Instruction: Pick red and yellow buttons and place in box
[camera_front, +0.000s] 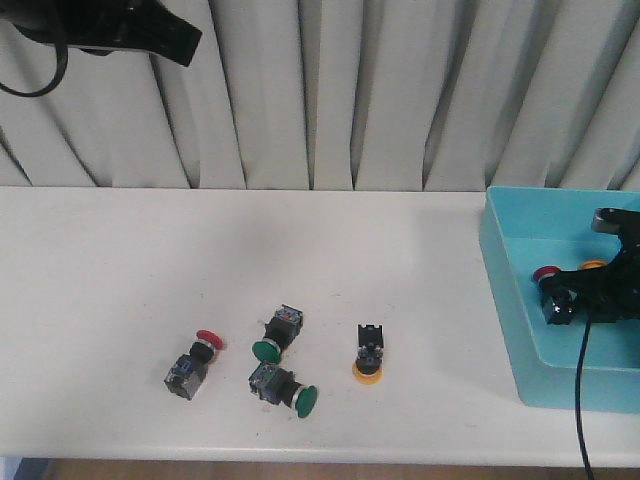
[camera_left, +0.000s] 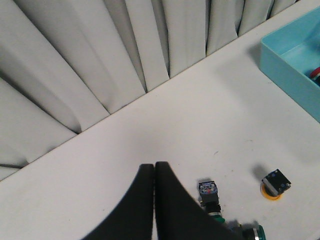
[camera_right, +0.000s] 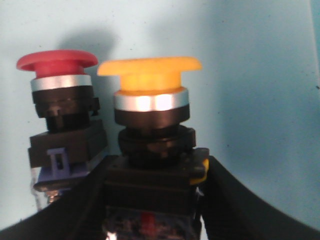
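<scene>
1. The right gripper (camera_front: 590, 290) was down inside the box (camera_front: 505, 290), its fingers (camera_right: 240, 200) clamped on the black body of a yellow button (camera_right: 150, 90); only the right wrist view showed that grasp plainly, the cap pointing away from the camera over the box's pale blue floor.
2. Just beside the held one, a red button (camera_right: 57, 70) lay in the box; the front view showed its red cap and dark body by the gripper, and whether the two switches touched could not be told.
3. The left gripper (camera_left: 154, 172) was raised above the table (camera_front: 120, 260), its two black fingers pressed together with nothing between them; the front view showed only a part of that arm at the top left corner.
4. On the table lay a second red button (camera_front: 196, 360) on its side, a second yellow button (camera_front: 368, 353) standing cap-down, and two green-capped switches (camera_front: 282, 370) between them, close together.
5. The left wrist view showed the cap-down yellow one (camera_left: 274, 185) from above, well apart from the box corner (camera_left: 287, 75).
6. No writing or brand could be read on any switch; the labels were too small and blurred.
</scene>
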